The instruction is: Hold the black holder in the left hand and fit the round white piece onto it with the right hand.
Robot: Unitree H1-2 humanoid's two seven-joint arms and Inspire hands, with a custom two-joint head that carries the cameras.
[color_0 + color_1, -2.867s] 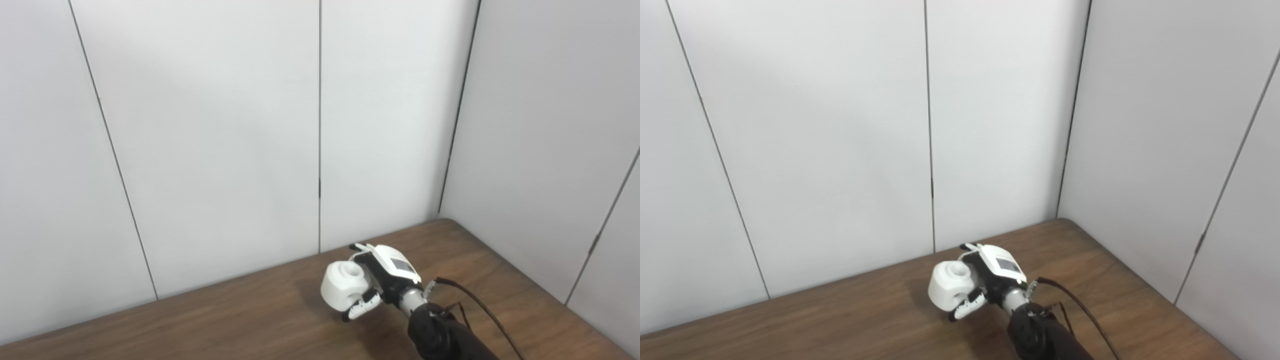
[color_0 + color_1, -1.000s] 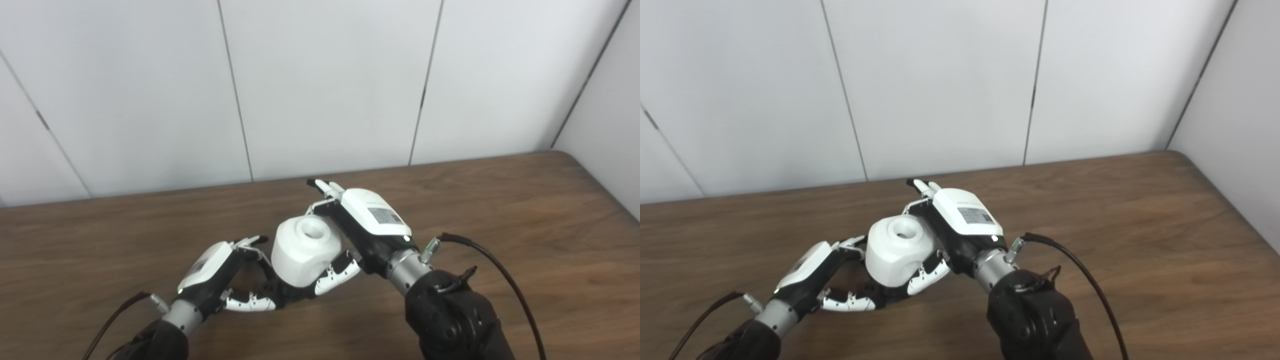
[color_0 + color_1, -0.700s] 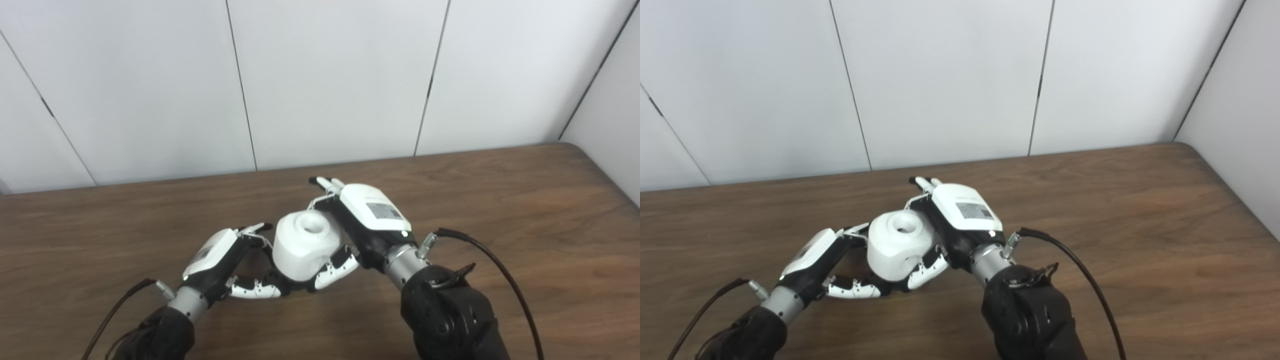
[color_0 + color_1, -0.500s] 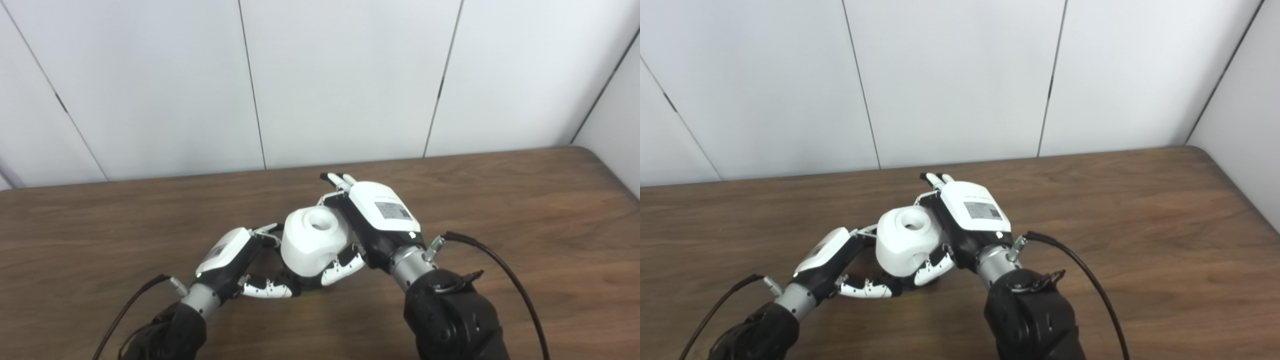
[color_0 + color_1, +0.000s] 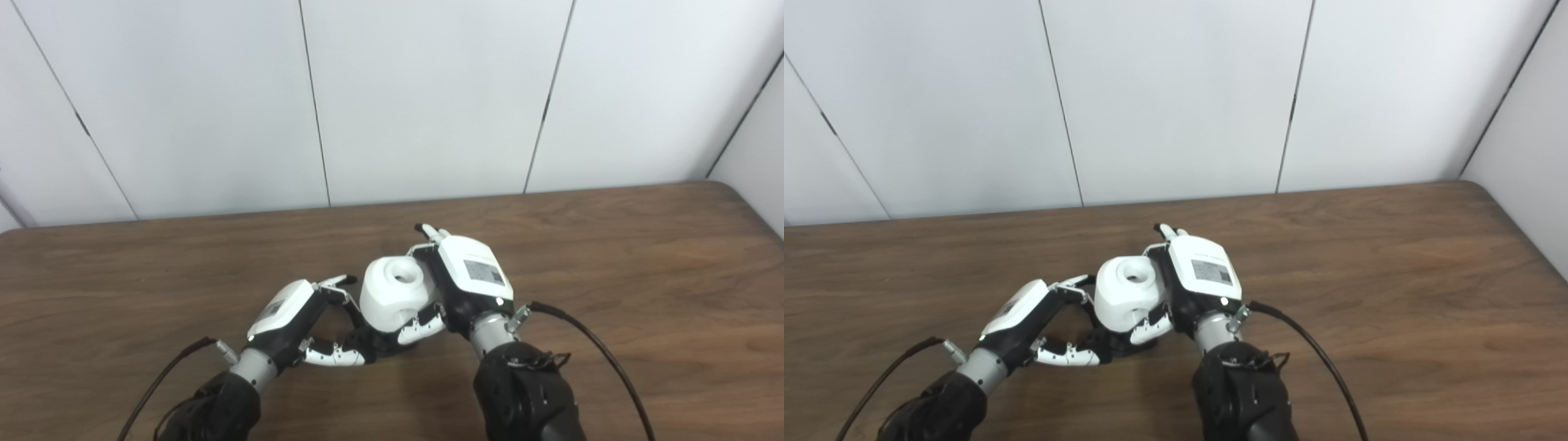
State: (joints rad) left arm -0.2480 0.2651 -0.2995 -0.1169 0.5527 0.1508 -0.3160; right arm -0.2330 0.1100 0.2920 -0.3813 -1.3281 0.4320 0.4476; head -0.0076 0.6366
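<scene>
White piece lowered onto the holder, right hand lower over the table than half a second ago

right hand point(image 5: 467, 278) grips the round white piece point(image 5: 395, 295); left hand point(image 5: 294, 315) curls around the black holder point(image 5: 373, 338) beneath it; seating looks close, unconfirmed

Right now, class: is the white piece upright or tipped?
Roughly upright: white piece, in the right hand, shows its round recess facing up.

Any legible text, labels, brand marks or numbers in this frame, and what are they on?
Nothing can be read.
Right hand: a grey printed sticker on its white back, too small and blurred to read.
Left hand: a grey patch on its back, also unreadable.
Round white piece, table, wall panels: no markings visible.
</scene>
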